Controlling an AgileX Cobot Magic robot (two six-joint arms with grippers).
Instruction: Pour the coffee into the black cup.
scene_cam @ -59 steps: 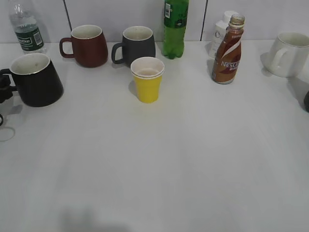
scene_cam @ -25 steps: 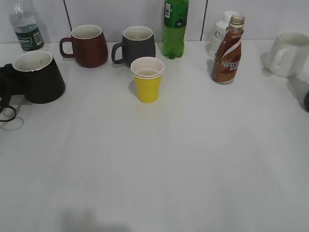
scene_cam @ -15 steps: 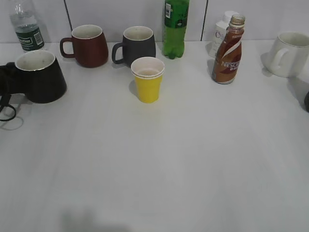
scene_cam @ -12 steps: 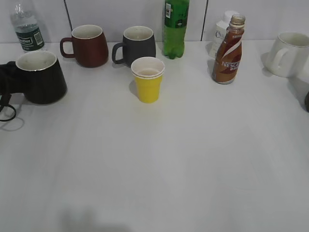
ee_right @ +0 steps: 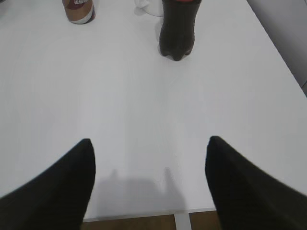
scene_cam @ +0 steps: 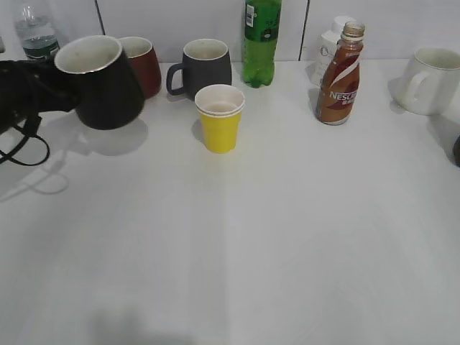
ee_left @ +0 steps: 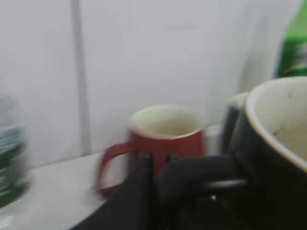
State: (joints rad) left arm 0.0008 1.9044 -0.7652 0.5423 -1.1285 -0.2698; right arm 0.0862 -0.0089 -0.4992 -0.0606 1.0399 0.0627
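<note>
Black cup (scene_cam: 100, 83) lifted rightward in left claw (scene_cam: 54, 86), off table (scene_cam: 251, 237)

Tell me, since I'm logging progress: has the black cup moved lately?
Yes. The black cup has gone up and rightward, now covering part of the maroon mug.

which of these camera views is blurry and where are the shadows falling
Left wrist view: smeared throughout, the black cup and maroon mug soft-edged. Exterior view: sharp, the lifted cup's shadow on the table below it. Right wrist view: sharp, faint finger shadows near the table's front edge.
</note>
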